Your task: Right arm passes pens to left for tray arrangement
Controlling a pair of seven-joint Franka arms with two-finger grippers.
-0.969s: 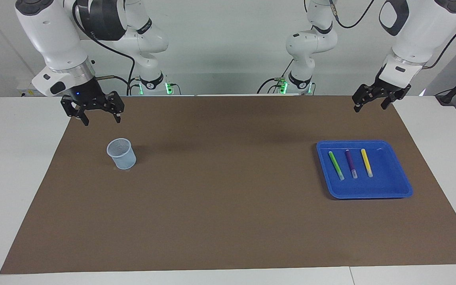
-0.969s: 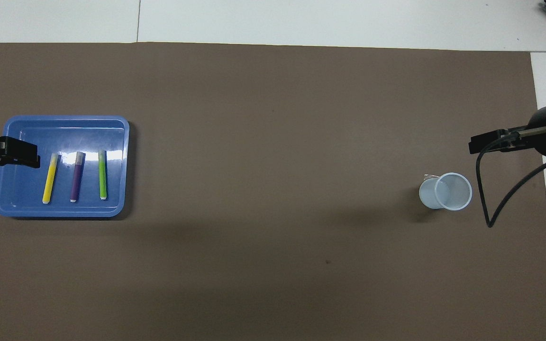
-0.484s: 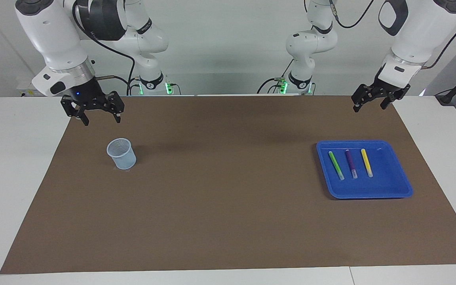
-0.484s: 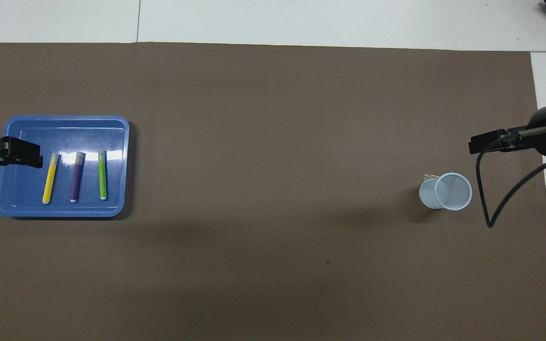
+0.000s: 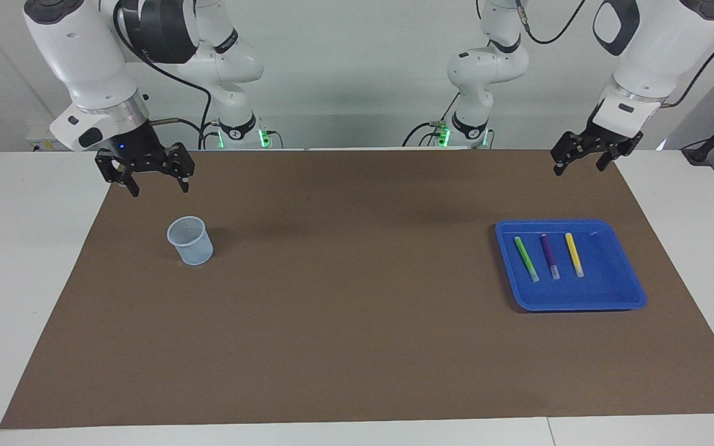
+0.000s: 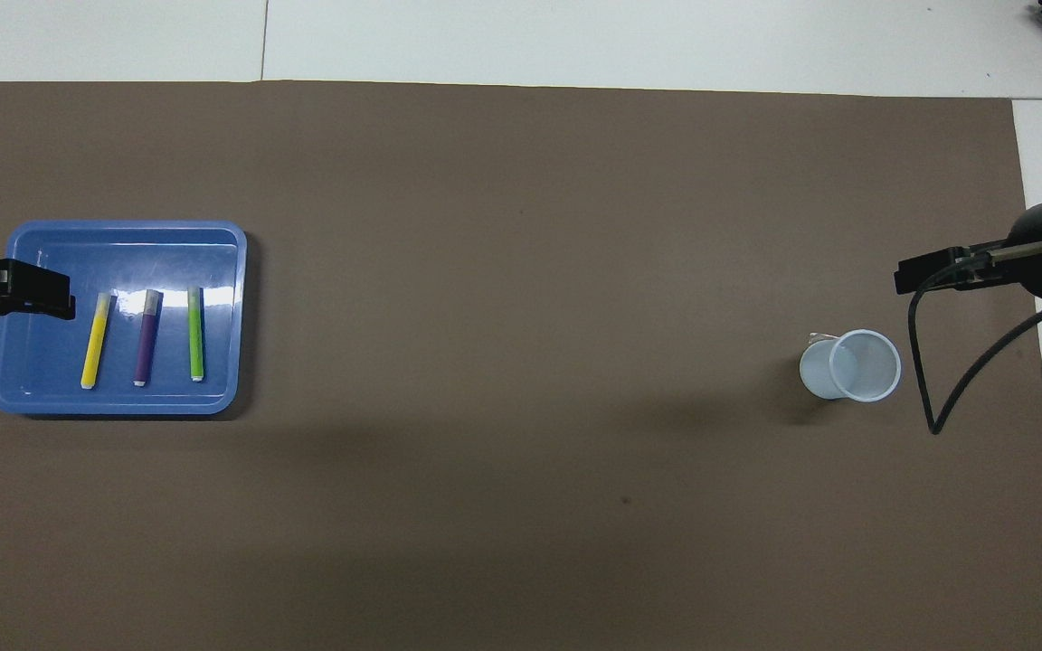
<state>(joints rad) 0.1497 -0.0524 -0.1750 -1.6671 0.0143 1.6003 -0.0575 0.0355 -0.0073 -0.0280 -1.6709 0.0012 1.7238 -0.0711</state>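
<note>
A blue tray [image 5: 611,282] [image 6: 123,253] lies on the brown mat toward the left arm's end of the table. In it lie three pens side by side, apart from each other: green [image 5: 526,259] [image 6: 196,333], purple [image 5: 549,255] [image 6: 147,338] and yellow [image 5: 574,254] [image 6: 96,342]. My left gripper [image 5: 578,167] hangs open and empty in the air over the mat's corner by the tray, touching nothing. My right gripper [image 5: 158,186] hangs open and empty over the mat at the right arm's end, above and apart from the cup.
A small pale blue mesh cup [image 5: 191,241] [image 6: 851,366] stands upright on the brown mat [image 5: 344,297] toward the right arm's end; nothing shows inside it. White tabletop borders the mat. A black cable loops from the right wrist beside the cup.
The left gripper has barely moved by the tray. The pens, the tray, the cup and the right arm have not moved.
</note>
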